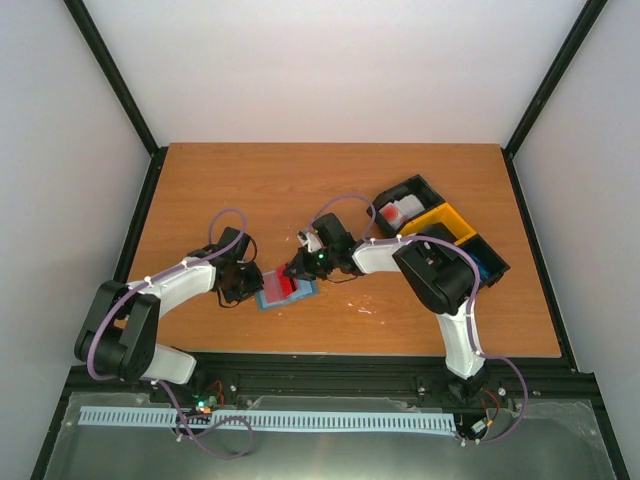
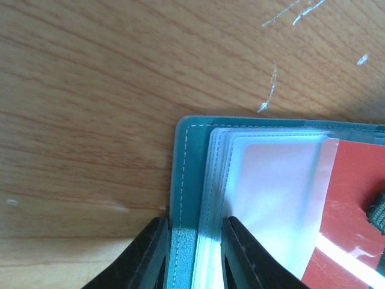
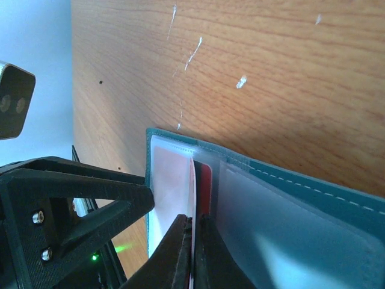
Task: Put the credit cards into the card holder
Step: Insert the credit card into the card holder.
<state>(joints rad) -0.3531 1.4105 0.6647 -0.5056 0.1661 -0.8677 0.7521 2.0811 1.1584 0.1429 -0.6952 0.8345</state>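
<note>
Low in the middle of the overhead view, the card holder (image 1: 287,290) lies open like a book on the wooden counter (image 1: 330,180), between the two arms. The left pincer (image 2: 192,247) sits part open over the holder's stitched teal edge and the stack of clear sleeves beside it. The right pincer (image 3: 194,232) is closed thin on the edge of a red credit card (image 3: 206,180), which sits partway inside a sleeve. I'd judge the card stiff, light and slick, best held by its outer edge so it slides straight. The holder looks soft and floppy, its sleeves apt to buckle, so bracing it near the edge seems right. The counter is smooth wood grain, scuffed with pale scratches. A black-and-yellow tray (image 1: 418,183) sits toward the upper right, and plain white walls close the space.
</note>
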